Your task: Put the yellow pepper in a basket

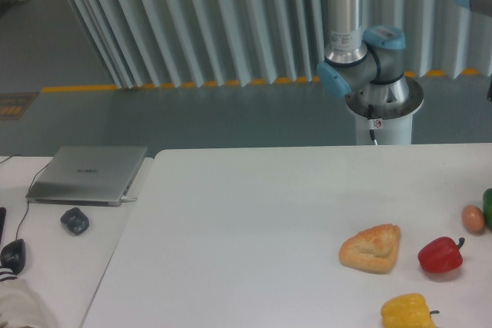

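Gripper lies out of view (state unknowable); yellow pepper (407, 312) rests untouched.

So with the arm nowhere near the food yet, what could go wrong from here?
1. The glossy yellow bell pepper sits at the picture's bottom edge, partly cut off, so a grasp there may be hard to check.
2. The red bell pepper and golden triangular pastry lie close by and could get bumped.
3. No basket is in view.
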`<state>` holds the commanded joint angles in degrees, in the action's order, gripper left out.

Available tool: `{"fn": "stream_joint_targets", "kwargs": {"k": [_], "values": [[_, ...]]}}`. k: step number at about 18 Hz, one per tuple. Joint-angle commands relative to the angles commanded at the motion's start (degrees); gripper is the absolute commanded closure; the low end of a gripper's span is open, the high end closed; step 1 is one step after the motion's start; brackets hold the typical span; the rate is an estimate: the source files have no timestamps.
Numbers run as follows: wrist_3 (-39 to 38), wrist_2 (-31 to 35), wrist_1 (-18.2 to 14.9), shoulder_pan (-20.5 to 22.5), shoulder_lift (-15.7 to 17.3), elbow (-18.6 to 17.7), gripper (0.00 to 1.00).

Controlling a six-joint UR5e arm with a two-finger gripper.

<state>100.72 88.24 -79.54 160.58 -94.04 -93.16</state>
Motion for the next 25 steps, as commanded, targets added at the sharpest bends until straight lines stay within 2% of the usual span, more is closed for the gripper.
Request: {"fn": "stream_joint_targets", "kwargs": {"k": [3, 5, 9, 13, 15, 17, 19, 25], "values": [[-0.35, -0.17, 0.0, -0.17, -1.15, 0.35, 0.0], [-0.52, -0.18, 1.4, -0.18, -1.32, 0.18, 0.0], [-0.08, -3.24, 2.64, -0.7, -2.02, -1.75, 0.0], [-0.61, -3.87, 6.76, -2.46, -1.85, -3.16, 0.0], [-4.63, -3.6, 6.95, -3.68, -2.11, -2.2, 0.0], [-11.05, -3.6, 7.12, -8.07, -2.73, -1.32, 0.0], [-12.12, -3.34, 6.94, -9.84, -4.13, 0.87, 0.0], [-11.51, -1.41, 7.38, -11.6, -5.1, 1.84, 0.0]]}}
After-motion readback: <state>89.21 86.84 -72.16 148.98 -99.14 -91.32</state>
